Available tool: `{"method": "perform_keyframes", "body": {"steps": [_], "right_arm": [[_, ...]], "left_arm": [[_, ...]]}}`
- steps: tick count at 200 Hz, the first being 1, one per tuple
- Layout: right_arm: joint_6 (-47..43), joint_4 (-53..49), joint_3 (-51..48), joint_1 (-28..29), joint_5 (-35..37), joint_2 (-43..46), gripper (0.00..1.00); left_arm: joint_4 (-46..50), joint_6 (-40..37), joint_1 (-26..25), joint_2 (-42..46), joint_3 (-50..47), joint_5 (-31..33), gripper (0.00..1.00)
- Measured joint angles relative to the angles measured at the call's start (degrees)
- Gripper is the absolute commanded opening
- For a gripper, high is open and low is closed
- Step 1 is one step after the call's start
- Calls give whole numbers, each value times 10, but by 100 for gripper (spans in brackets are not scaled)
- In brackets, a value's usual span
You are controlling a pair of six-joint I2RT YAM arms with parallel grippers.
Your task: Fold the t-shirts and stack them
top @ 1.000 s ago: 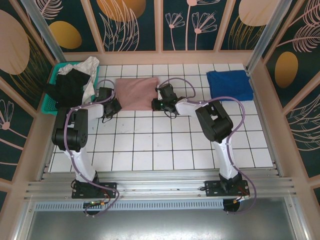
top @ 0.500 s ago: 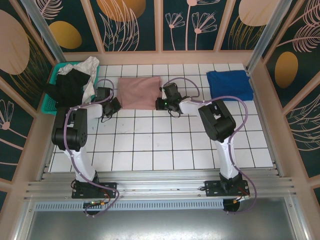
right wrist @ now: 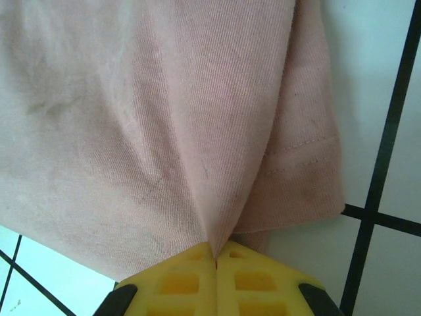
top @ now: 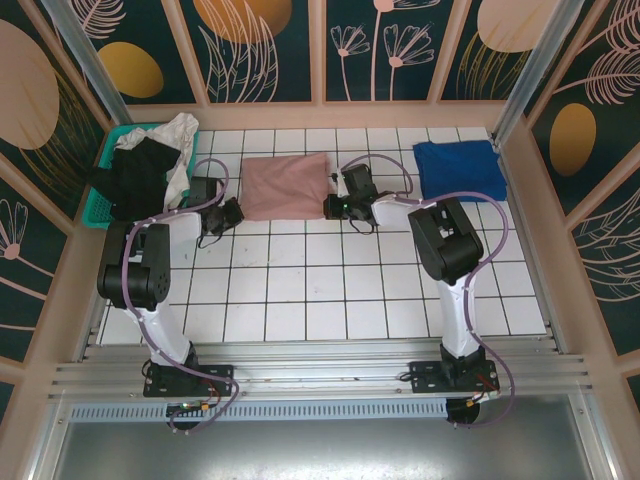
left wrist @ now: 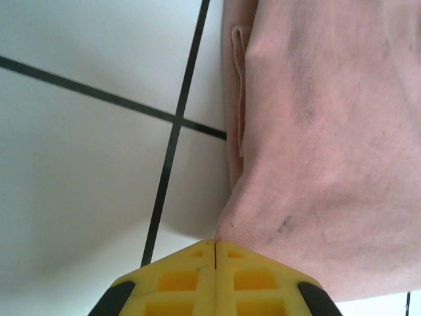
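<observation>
The white tiled table (top: 330, 290) is carrying everything. At its far left corner the teal basket (top: 104, 158) is holding a black t-shirt (top: 135, 178) and a white t-shirt (top: 181, 130), both spilling over its rim and lying just as they were a second ago.

The dusty-pink t-shirt (top: 286, 186) is lying folded into a rectangle at the far middle of the table, between the two grippers. It is sitting further right than it was a second ago, its right edge now closer to the royal-blue t-shirt (top: 459, 170), though the two are still well apart. The blue one is resting folded at the far right corner, unmoved.

The right arm is reaching in from the right with its elbow swung further right than before. The right gripper (right wrist: 216, 247) is clamping its yellow fingers (right wrist: 253, 280) together on the pink shirt's right edge, with creases in the cloth running down into the pinch beside the stitched hem.

The left gripper (left wrist: 216, 245) is also sitting fully closed, the corner of the pink shirt's left edge meeting the seam between its fingers (left wrist: 177, 280); it is standing about where it was.
</observation>
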State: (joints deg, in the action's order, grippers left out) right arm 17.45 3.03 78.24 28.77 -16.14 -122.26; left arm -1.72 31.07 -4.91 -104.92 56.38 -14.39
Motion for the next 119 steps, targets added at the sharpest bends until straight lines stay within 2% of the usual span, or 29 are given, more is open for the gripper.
{"method": "perform_keyframes", "body": {"steps": [16,26,35,43,49,119], "right_arm": [[-10,-4,0,0,0,0,0],[-16,-6,0,0,0,2,0],[-21,-7,-1,0,0,4,6],[-23,-8,-3,0,0,9,18],[-25,-10,-4,0,0,12,21],[-36,-19,-22,16,2,28,34]], "left_arm": [[-2,-7,0,4,-19,-18,1],[-3,-9,0,8,-32,-30,19],[-4,-9,0,15,-43,-35,25],[-8,-11,1,22,-56,-41,32],[-12,-7,2,27,-64,-46,36],[-120,53,4,75,-151,-91,41]]}}
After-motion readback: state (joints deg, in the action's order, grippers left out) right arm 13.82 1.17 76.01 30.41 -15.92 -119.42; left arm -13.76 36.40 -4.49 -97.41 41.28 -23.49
